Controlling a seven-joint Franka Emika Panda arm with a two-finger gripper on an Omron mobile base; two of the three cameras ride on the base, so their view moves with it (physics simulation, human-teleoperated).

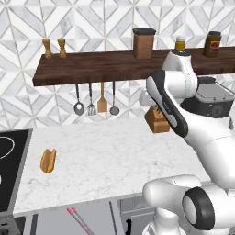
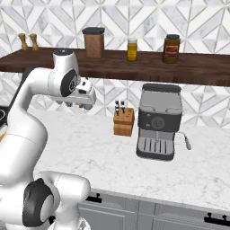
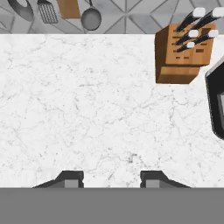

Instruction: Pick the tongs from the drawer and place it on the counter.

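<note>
Tongs (image 1: 78, 220) lying in open drawer (image 1: 55, 222), hand (image 3: 111, 179) spread and empty above counter (image 3: 87, 109), jar labels unreadable

The desk (image 1: 114, 156) is white marble with faint grey veins, smooth and softly matt, with a thick pale edge. The shelf (image 1: 101, 64) is dark wood with visible grain. The knife block (image 3: 181, 54) is warm brown wood; its knives have black handles with pale caps. The tongs (image 1: 77, 219) look like smooth pink-red plastic. The drawer (image 1: 92, 220) is flat matt grey. The cooktop (image 1: 9, 170) is glossy black glass with pale ring marks. The coffee machine (image 2: 158, 123) is dark grey, metal-like, with a ribbed tray. Hanging utensils (image 1: 96, 103) are steel, one wooden. The bun (image 1: 47, 160) is matt orange-brown. The wall tiles (image 1: 55, 23) look like polished marble.
</note>
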